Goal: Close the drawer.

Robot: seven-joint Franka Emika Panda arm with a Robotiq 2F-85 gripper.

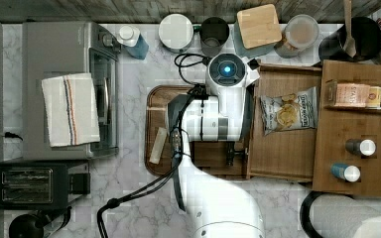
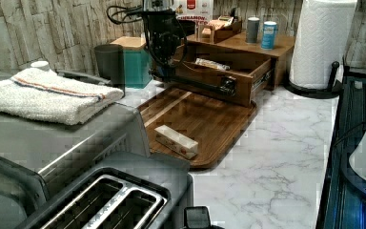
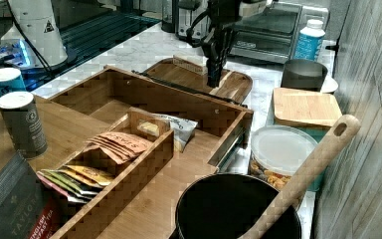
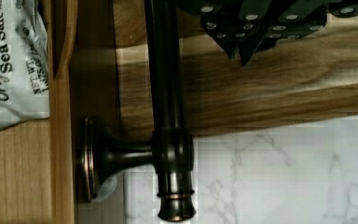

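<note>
Drawer (image 1: pixel 283 148) stands pulled out at 3 o'clock of the tray (image 1: pixel 156 99) in the top view, chips (image 1: pixel 288 110) inside. Gripper (image 3: pixel 214 74) hangs beside the handle (image 4: pixel 168 93), holding nothing; it is nearly closed.

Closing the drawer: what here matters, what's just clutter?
Job:
drawer, open
its dark bar handle
gripper, by the handle

Clutter:
chip bag in the drawer
dark tray
toaster
folded towel
paper towel roll
</note>
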